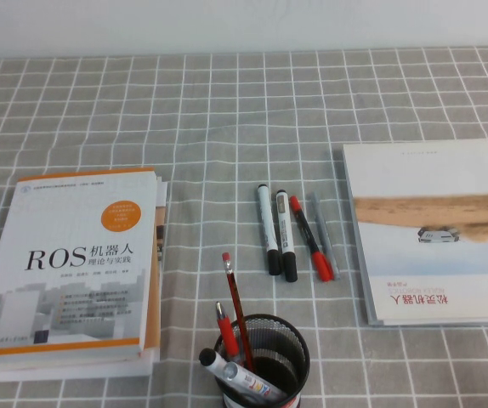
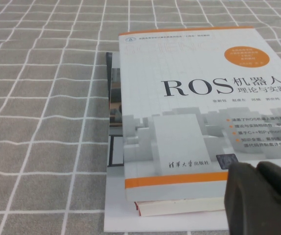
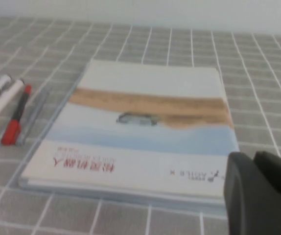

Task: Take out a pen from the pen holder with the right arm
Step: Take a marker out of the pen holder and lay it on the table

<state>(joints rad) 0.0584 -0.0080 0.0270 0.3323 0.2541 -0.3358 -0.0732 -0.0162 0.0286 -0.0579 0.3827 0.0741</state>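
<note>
A black mesh pen holder stands at the table's near edge, centre. In it are a red pencil, a red pen and two white markers. Neither gripper appears in the high view. In the right wrist view my right gripper hangs shut and empty over the near corner of a pale book, right of the holder. In the left wrist view my left gripper is shut and empty over the near edge of the ROS book.
Beyond the holder, two black-and-white markers, a red pen and a grey pen lie side by side. The ROS book is stacked at the left, the pale book at the right. A grey checked cloth covers the table.
</note>
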